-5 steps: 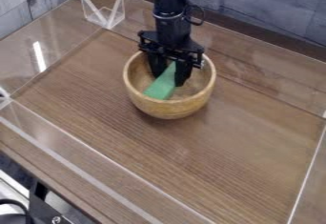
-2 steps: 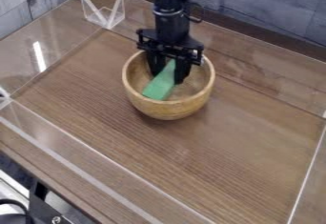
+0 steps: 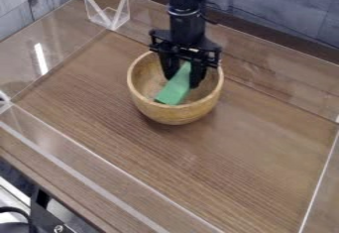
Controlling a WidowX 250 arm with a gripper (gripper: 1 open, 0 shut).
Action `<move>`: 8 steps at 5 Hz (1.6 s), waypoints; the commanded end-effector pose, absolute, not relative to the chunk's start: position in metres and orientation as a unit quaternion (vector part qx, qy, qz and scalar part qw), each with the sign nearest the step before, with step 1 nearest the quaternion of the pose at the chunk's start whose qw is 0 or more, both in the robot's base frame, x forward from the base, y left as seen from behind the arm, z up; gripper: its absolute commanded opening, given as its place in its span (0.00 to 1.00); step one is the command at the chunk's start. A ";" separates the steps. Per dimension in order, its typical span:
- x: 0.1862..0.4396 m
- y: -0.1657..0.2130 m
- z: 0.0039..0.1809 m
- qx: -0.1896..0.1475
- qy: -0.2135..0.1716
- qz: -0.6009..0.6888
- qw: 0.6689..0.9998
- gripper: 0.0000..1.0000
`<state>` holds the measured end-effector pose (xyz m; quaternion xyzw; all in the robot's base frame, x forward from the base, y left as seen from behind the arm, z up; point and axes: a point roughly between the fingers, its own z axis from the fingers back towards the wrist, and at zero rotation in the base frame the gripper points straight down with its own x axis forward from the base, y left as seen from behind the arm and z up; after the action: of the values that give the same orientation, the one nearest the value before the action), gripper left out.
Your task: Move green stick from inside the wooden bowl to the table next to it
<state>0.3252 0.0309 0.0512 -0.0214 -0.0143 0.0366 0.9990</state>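
The wooden bowl (image 3: 175, 104) sits on the dark brown table (image 3: 159, 168), a little behind its middle. Inside it the green stick (image 3: 172, 91) leans tilted, its upper end between the black fingers of my gripper (image 3: 184, 75). The gripper points straight down into the bowl and is shut on the stick's top end. The stick's lower end sits low in the bowl; I cannot tell whether it still touches the bottom.
Clear acrylic walls (image 3: 40, 54) run along the table's edges, with a clear angled bracket (image 3: 106, 12) at the back left. Open tabletop lies in front of and to both sides of the bowl.
The gripper and the green stick have shifted slightly to the right and a touch upward inside the bowl. The bowl stays where it was.
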 end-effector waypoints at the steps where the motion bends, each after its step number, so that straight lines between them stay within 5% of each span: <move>1: 0.330 0.039 0.077 -0.018 -0.048 0.029 0.998 0.00; 3: 0.332 0.050 0.073 -0.018 -0.049 0.036 0.998 0.00; 6: 0.309 0.063 0.105 -0.031 -0.064 0.035 0.997 0.00; 8: 0.324 0.071 0.101 -0.033 -0.063 0.021 0.997 0.00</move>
<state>0.3169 0.0669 0.0850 -0.0390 -0.0348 0.0187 0.9985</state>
